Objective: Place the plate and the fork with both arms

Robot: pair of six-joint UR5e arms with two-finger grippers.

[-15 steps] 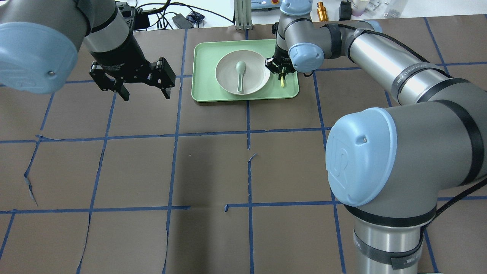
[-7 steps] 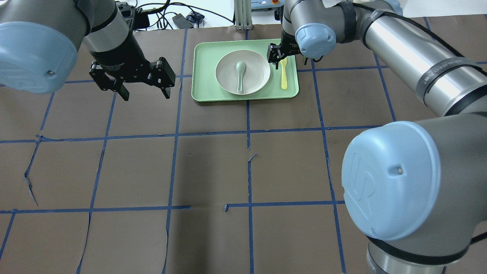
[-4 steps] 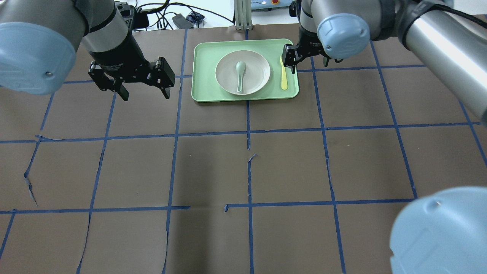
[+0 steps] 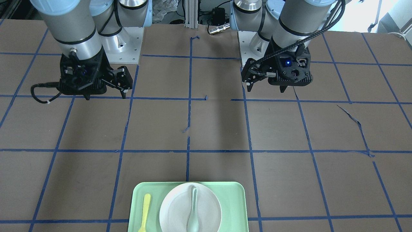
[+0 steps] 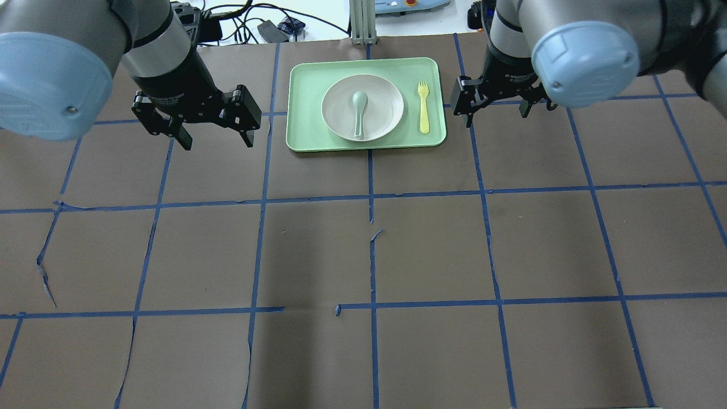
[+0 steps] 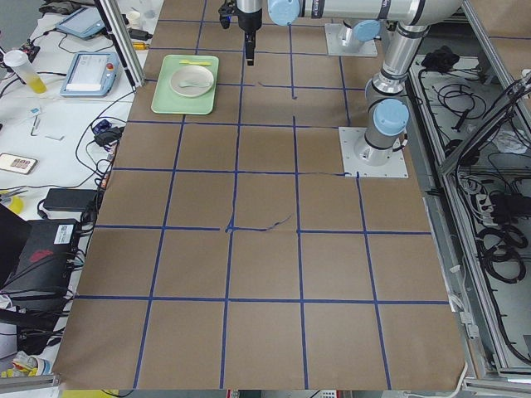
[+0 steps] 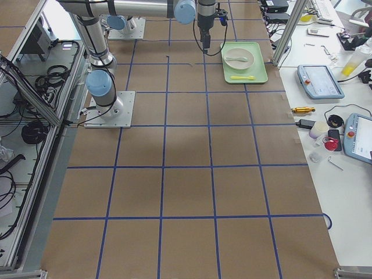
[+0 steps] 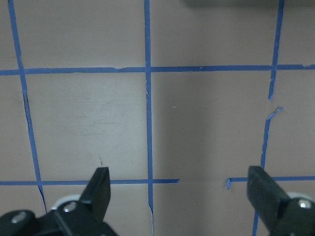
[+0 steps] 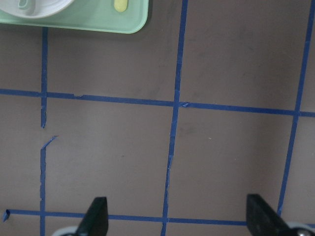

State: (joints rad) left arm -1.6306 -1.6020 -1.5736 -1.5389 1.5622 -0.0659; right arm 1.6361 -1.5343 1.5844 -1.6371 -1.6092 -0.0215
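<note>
The off-white plate (image 5: 380, 116) lies on the mint-green tray (image 5: 306, 85) at the table's far side, with a grey-green spoon (image 5: 359, 111) on it. The pale-yellow fork (image 5: 423, 107) lies on the tray to the plate's right, tines pointing away from me. My right gripper (image 5: 496, 113) hangs open and empty over the bare table just right of the tray. Its wrist view shows the tray's corner (image 9: 98, 22) and the fork's handle end (image 9: 119, 5). My left gripper (image 5: 217, 139) hangs open and empty left of the tray, over bare table (image 8: 197, 123).
Brown paper with blue tape lines (image 5: 372, 196) covers the table. Cables and boxes (image 5: 267, 25) lie beyond the far edge. In the front view the tray (image 4: 231, 199) sits at the bottom edge, and both grippers (image 4: 104, 95) (image 4: 266, 88) hang near the robot bases.
My right gripper has come off the fork, which stays on the tray, and has moved right, off the tray. The left arm has not moved.
</note>
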